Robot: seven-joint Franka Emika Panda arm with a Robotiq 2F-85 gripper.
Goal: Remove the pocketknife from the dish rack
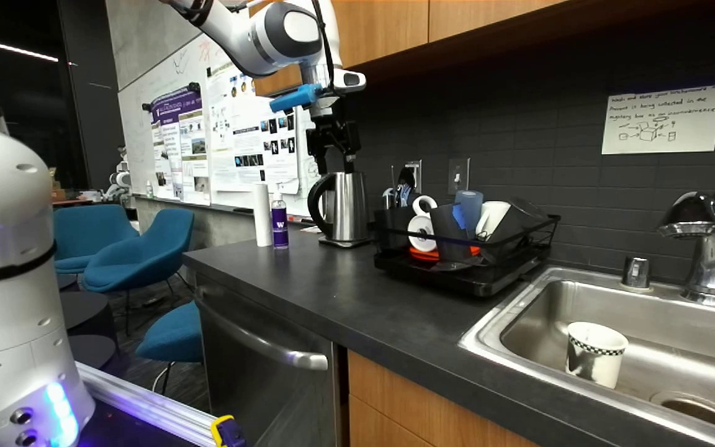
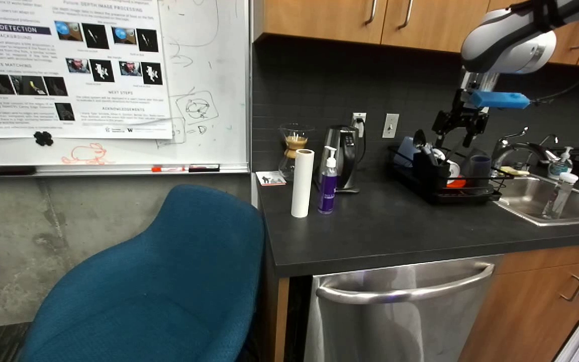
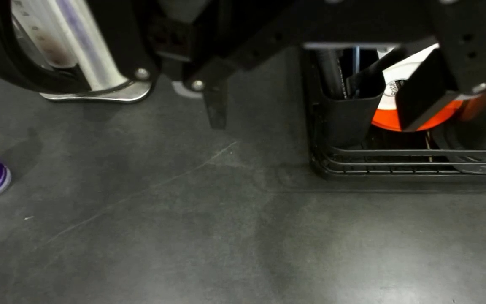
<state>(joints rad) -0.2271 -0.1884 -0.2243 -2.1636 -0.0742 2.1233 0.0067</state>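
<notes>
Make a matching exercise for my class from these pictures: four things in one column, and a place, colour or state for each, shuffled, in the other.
Things
1. Gripper
2. Mug with a checked band
3. Dish rack
4. Kettle

Places, colours, states
A. In the sink
B. Silver, with a black handle
C. Open
D. On the counter, next to the sink

Pairs: 1-C, 2-A, 3-D, 4-B

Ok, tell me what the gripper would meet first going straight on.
Probably the dish rack, at its black utensil holder; depth is unclear, so the downward-pointing gripper might reach the countertop beside it first.
</notes>
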